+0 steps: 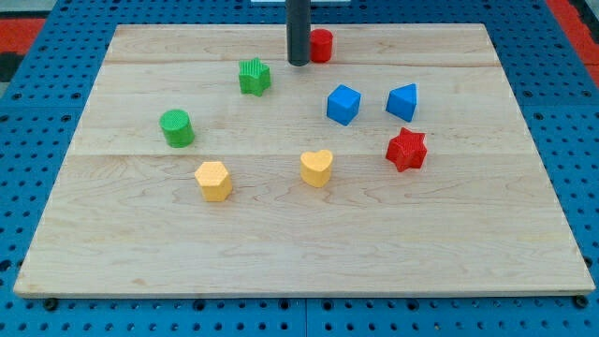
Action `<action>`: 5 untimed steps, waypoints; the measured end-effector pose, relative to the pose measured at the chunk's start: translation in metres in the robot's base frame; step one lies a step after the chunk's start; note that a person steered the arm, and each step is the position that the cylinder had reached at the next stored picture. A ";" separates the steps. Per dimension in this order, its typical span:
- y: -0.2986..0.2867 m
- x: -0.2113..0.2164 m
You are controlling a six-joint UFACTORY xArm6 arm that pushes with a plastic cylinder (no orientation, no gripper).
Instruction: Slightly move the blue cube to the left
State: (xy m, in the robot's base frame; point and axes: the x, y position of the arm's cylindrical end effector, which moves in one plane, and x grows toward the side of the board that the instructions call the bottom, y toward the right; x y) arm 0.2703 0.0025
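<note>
The blue cube [343, 104] sits on the wooden board [299, 253], right of centre in the upper half. My tip [299, 63] is at the view's top, up and to the left of the blue cube and clearly apart from it. The tip stands just left of a red block [322, 45], whose shape is partly hidden by the rod. A second blue block [402, 101], wedge-like, lies just right of the blue cube.
A green star [254, 77] lies left of the tip. A green cylinder [176, 128] is at the left. A yellow hexagon-like block [213, 181] and a yellow heart [316, 168] lie lower. A red star [406, 150] is below the second blue block.
</note>
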 end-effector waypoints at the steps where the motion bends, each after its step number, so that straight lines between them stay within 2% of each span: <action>1: -0.011 0.015; 2: 0.049 0.029; 3: 0.071 0.064; 4: 0.091 0.073; 5: 0.079 0.077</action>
State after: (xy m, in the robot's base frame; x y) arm 0.3471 0.0814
